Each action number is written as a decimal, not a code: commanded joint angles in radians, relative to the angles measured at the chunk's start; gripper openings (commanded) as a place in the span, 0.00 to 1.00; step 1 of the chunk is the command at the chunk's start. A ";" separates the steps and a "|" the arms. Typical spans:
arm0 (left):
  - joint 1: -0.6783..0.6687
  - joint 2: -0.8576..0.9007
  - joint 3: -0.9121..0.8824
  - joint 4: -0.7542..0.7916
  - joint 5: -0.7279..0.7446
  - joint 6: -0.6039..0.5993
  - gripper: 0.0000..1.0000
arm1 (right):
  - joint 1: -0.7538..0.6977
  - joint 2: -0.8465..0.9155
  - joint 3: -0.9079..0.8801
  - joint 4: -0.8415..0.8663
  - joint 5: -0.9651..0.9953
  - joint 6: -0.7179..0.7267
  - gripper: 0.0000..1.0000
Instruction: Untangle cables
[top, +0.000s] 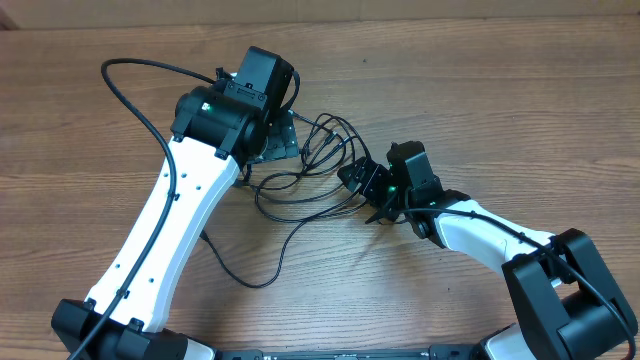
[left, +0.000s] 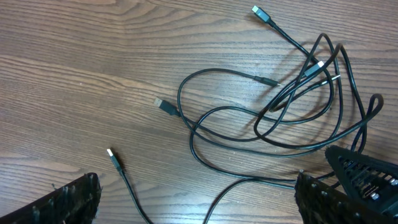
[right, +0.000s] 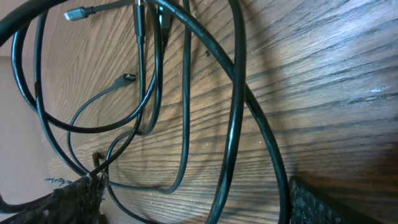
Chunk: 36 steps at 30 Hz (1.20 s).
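Tangled cables (left: 277, 107) beside the right claw (top: 365, 195) (jaws wide)

The thin black cables (top: 310, 175) lie in a loose tangle on the brown wooden desk (top: 480, 80), about mid-desk. The left arm's black tool (top: 283, 140) hangs over the tangle's left edge. The right arm's black tool (top: 368, 188) sits at the tangle's right edge, with strands crossing between its fingers. One loop trails toward the near side.

Wooden table (left: 93, 62), tangled thin black cables (left: 277, 102) directly on it.
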 joint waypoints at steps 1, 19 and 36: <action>-0.002 -0.003 -0.002 0.004 0.003 -0.013 1.00 | 0.004 0.006 0.009 0.004 -0.015 0.010 0.88; -0.002 -0.003 -0.002 0.004 0.003 -0.013 1.00 | -0.058 -0.079 0.009 0.012 -0.058 -0.154 0.78; -0.002 -0.003 -0.002 0.004 0.003 -0.013 1.00 | -0.018 -0.068 0.009 -0.038 0.039 -0.132 0.83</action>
